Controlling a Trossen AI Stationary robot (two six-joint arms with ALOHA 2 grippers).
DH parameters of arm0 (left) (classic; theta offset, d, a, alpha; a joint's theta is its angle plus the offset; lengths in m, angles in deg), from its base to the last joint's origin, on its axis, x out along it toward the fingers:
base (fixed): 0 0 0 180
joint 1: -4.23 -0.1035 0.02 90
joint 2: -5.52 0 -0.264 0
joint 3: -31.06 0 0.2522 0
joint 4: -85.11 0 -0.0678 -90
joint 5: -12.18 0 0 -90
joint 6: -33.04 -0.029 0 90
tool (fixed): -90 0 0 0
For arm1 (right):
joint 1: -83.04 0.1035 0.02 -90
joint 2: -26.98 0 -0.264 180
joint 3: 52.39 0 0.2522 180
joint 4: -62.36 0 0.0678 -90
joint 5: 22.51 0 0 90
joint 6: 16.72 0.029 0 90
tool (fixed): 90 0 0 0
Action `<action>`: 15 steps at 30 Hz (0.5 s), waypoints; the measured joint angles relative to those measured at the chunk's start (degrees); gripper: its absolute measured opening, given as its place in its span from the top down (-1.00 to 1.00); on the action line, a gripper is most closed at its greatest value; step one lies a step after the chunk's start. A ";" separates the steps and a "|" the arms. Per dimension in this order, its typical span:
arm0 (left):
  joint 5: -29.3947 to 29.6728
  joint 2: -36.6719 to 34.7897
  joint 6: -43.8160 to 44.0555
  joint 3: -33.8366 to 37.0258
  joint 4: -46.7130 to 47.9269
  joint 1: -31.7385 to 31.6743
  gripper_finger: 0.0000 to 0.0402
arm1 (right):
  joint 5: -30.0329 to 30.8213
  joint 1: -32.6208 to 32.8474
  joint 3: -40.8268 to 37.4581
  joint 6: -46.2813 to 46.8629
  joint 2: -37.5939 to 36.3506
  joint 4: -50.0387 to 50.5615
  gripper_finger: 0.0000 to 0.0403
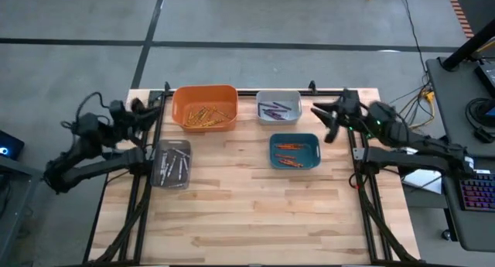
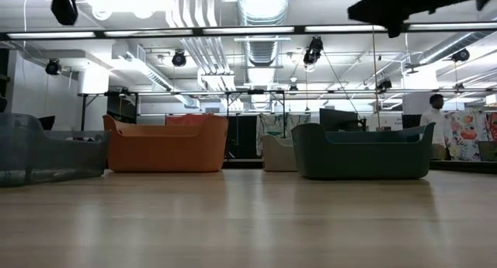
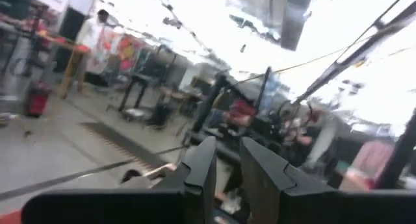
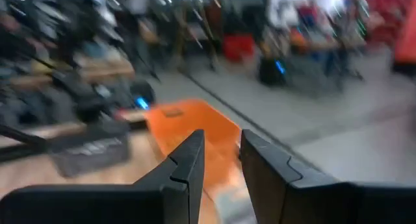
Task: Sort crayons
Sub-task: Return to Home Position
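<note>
The crayons lie sorted in bins that stand on the wooden table (image 1: pixel 255 213). Yellow-orange ones (image 1: pixel 204 114) fill the orange bin (image 1: pixel 179 104). Purple ones (image 1: pixel 275 108) lie in the pale grey bin (image 1: pixel 263 117), orange-red ones (image 1: pixel 292 152) in the blue bin (image 1: pixel 313 139), and grey ones (image 1: pixel 173 166) in the clear bin (image 1: pixel 161 180). My left gripper (image 1: pixel 148 108) hangs over the table's far left edge. My right gripper (image 1: pixel 323 120) hangs high beside the pale grey bin, near the far right edge. In the wrist views, the left gripper (image 3: pixel 227 169) and the right gripper (image 4: pixel 222 156) each show a narrow gap holding nothing.
The near half of the table is bare wood. Black frame rails run along its left and right edges (image 1: pixel 363 197). In the low view the bins stand in a row across the far side, orange bin (image 2: pixel 167 144) left of blue bin (image 2: pixel 361 151). A person (image 2: pixel 436 120) stands in the room behind.
</note>
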 joint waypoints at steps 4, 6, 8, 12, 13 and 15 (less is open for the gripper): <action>-1.20 -5.89 1.26 12.00 -13.34 0.00 0.74 | -2.73 -0.14 -7.54 1.97 -6.42 -6.73 0.58; -2.67 -8.48 1.14 17.38 -20.64 0.00 0.74 | -4.94 -0.20 -10.11 2.97 -9.95 -7.60 0.59; -3.60 -8.54 1.27 22.10 -27.94 -0.02 0.74 | -6.17 -0.11 -11.94 3.97 -13.48 -7.91 0.59; -4.73 -7.80 3.86 29.66 -37.36 -0.09 0.74 | -5.60 -0.18 -15.37 4.16 -20.86 -8.37 0.59; -4.70 -7.82 4.82 31.54 -38.58 -0.11 0.74 | -5.76 -0.13 -16.26 4.04 -22.74 -8.32 0.59; -5.34 -8.22 5.68 34.19 -40.22 -0.10 0.74 | -5.75 -0.13 -18.05 4.02 -26.64 -8.50 0.59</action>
